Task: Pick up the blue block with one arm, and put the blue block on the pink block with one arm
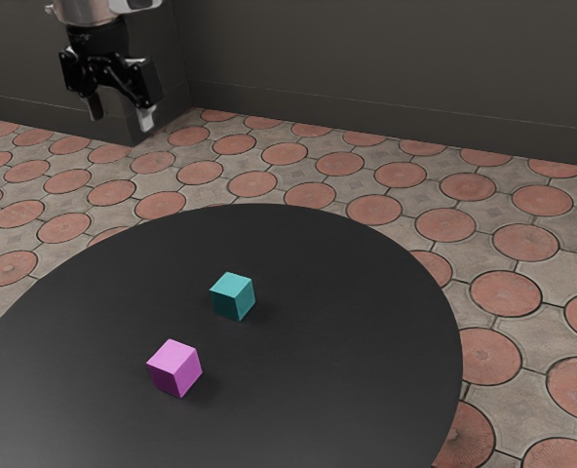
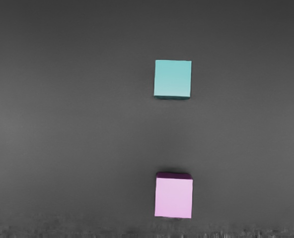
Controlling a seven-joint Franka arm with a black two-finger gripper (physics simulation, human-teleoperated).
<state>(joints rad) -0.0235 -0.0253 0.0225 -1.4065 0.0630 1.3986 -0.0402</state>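
Side view: the gripper (image 1: 120, 110) hangs high, fingers spread wide and empty. The blue block (image 1: 232, 295) sits on the table (image 1: 366, 292) near the pink block (image 1: 174, 368). Wrist view: the blue block (image 2: 173, 79) looks rigid and probably light, so I'd pinch two opposite flat faces.

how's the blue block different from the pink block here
Colour: the blue block is teal-blue, the pink block magenta-pink. Place: the blue block sits farther back and toward the exterior view's right; the pink block lies nearer the front, toward its left. Shared: both are like-sized cubes resting flat on the black table, apart from each other.
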